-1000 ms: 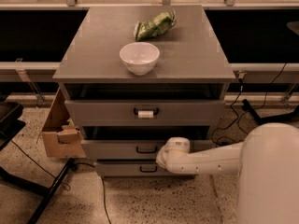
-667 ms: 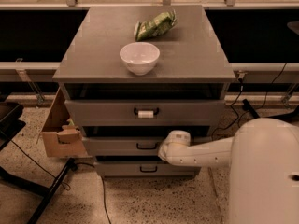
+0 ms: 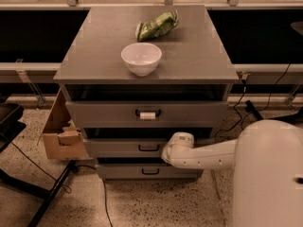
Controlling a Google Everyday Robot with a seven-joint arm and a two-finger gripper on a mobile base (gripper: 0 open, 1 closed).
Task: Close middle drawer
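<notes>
The middle drawer (image 3: 118,148) is the wide grey front with a bare black bar handle (image 3: 148,147) on the grey cabinet (image 3: 94,51). Its front stands slightly forward of the cabinet body, with a dark gap above it. My gripper (image 3: 168,151) is at the end of the white arm (image 3: 208,155), which reaches in from the right. The gripper rests against the drawer front just right of the handle.
A white bowl (image 3: 141,57) and a green snack bag (image 3: 156,26) sit on the cabinet top. The top drawer (image 3: 147,113) has a white tag on its handle, and the narrower bottom drawer (image 3: 150,171) is below. A cardboard box (image 3: 61,135) stands at the cabinet's left, with a black stand (image 3: 47,197) and cables on the floor.
My arm's end has stayed at the middle drawer front and moved slightly closer to the cabinet. The drawer front has moved slightly inward.
</notes>
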